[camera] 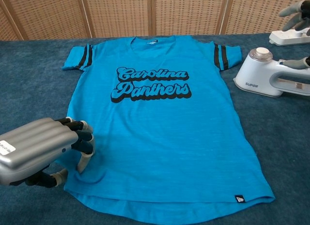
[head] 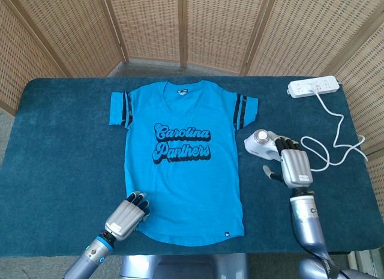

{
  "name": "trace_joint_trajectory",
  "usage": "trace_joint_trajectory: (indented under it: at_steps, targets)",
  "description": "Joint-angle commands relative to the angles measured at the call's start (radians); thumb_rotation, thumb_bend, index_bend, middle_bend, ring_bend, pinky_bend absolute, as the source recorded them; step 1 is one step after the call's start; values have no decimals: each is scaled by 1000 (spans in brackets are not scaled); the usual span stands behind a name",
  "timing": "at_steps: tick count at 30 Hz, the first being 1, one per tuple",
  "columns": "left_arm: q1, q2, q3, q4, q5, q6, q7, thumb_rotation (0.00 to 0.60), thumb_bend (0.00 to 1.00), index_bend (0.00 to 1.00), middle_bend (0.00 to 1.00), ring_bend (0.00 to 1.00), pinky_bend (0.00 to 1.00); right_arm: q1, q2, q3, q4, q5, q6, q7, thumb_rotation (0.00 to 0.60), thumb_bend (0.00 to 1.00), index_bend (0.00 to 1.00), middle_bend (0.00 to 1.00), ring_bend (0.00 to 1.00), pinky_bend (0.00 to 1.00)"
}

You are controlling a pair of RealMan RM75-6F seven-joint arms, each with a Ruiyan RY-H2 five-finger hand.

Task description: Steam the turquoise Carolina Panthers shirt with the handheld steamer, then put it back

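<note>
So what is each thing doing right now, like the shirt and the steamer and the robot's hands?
shirt: spread flat on the table, print facing up.
steamer: standing on its base beside the shirt, not lifted.
power strip: at the table's far right corner, a white cord plugged in.
left hand: fingers curled, resting on the shirt's bottom corner.
right hand: open, over the steamer's handle, not gripping yet.

Left robot hand [camera: 41,150]: we see it low at the near left, fingers curled under, holding nothing.
Right robot hand [head: 292,165]: we see it palm down, fingers extended forward, thumb out to the side.
Right forearm: rises from the near edge.
</note>
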Motion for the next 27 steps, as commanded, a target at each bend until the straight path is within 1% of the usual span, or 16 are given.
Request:
trace_joint_trajectory:
  at_steps: [1, 4, 8, 17, 27]
  targets:
    - [-1, -1, -1, 1, -3, 0, -1, 557, 475, 662, 355, 173, 167, 28, -37, 20, 43, 38, 4, -33, 600, 283, 38, 181, 157, 209]
    - [-3, -3, -1, 2, -6, 0, -3, 553, 475, 663, 355, 173, 166, 45, -61, 26, 80, 67, 7, -60, 600, 283, 3, 151, 126, 203]
    - [-6, -4, -1, 5, -10, 0, -5, 552, 474, 662, 355, 173, 166, 68, -100, 29, 145, 102, 15, -99, 600, 284, 0, 112, 92, 186]
    - [-10, -8, 1, 8, -18, 2, -4, 553, 474, 662, 355, 173, 166, 100, -158, 20, 266, 144, 15, -131, 600, 286, 0, 87, 71, 167]
    - [-17, -16, 1, 9, -27, -2, -1, 554, 473, 663, 355, 173, 166, 117, -193, 5, 346, 170, -1, -139, 600, 288, 0, 80, 61, 155]
